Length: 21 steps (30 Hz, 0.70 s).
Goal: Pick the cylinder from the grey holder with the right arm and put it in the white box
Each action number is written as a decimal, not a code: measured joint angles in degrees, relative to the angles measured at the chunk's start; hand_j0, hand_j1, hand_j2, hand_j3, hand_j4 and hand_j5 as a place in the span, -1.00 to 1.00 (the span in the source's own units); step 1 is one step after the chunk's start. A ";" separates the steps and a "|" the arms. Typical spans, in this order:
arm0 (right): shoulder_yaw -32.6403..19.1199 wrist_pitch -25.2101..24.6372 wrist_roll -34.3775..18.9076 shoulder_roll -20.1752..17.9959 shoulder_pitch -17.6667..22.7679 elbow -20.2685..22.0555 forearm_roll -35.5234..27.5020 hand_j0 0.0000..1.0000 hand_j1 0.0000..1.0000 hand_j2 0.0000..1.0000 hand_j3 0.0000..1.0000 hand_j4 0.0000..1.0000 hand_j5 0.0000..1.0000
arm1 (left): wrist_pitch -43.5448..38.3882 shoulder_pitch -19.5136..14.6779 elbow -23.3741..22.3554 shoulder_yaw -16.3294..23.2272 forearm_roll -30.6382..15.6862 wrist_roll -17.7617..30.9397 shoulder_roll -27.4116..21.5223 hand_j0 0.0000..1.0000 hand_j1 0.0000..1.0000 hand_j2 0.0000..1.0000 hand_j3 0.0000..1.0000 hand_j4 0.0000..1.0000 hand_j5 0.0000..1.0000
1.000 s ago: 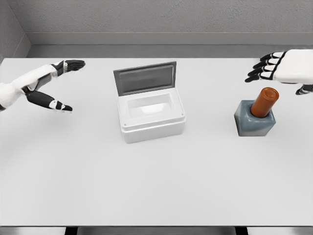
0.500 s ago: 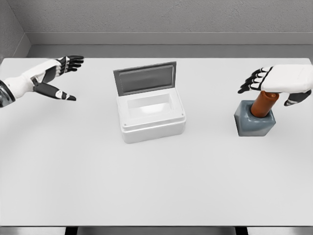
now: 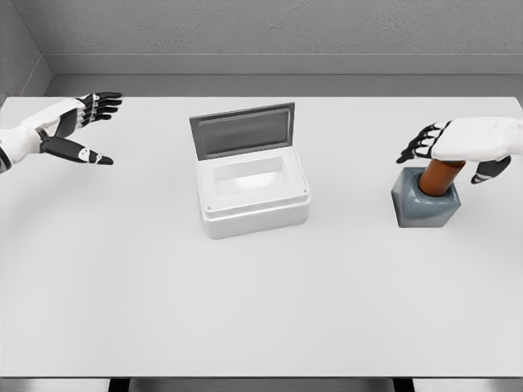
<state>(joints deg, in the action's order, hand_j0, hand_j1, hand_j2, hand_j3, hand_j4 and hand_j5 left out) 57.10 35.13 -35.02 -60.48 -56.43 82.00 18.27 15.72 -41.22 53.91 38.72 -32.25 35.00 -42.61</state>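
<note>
Head view — white table (image 3: 261,310), grey wall (image 3: 270,28) behind — matte.

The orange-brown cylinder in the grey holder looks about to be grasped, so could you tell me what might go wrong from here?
1. The right hand sits over the top of the orange-brown cylinder with fingers spread, so a closing grip may catch only its top and slip.
2. The cylinder leans in the grey holder; a pull off its axis could drag or tip the holder.
3. The upright grey lid of the white box could be struck during transfer.
</note>
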 measured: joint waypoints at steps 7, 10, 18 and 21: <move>0.22 0.00 0.00 0.91 0.00 -0.08 0.32 0.79 0.79 0.79 0.79 0.79 0.79 | -0.04 0.09 -0.14 0.00 0.00 0.00 0.02 1.00 1.00 1.00 1.00 1.00 1.00; 0.24 0.00 0.00 1.02 0.00 -0.10 0.42 0.26 0.26 0.26 0.26 0.26 0.26 | -0.01 0.09 -0.08 0.01 0.03 0.00 0.05 1.00 1.00 1.00 1.00 1.00 1.00; 0.61 -0.88 -0.22 0.97 -0.01 -0.13 -0.99 -0.43 -0.43 -0.43 -0.43 -0.43 -0.43 | 0.28 0.18 0.08 0.04 0.23 0.00 0.36 1.00 1.00 1.00 1.00 1.00 1.00; 0.89 -0.77 0.48 0.75 0.00 -0.12 -0.66 -0.76 -0.76 -0.76 -0.76 -0.76 -0.76 | 0.30 0.18 0.10 0.02 0.24 0.00 0.42 1.00 1.00 1.00 1.00 1.00 1.00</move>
<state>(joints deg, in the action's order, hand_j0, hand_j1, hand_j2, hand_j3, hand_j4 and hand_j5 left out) 57.99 34.37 -34.54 -59.73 -56.43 81.88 17.61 16.02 -41.04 54.01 38.74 -32.02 35.01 -42.19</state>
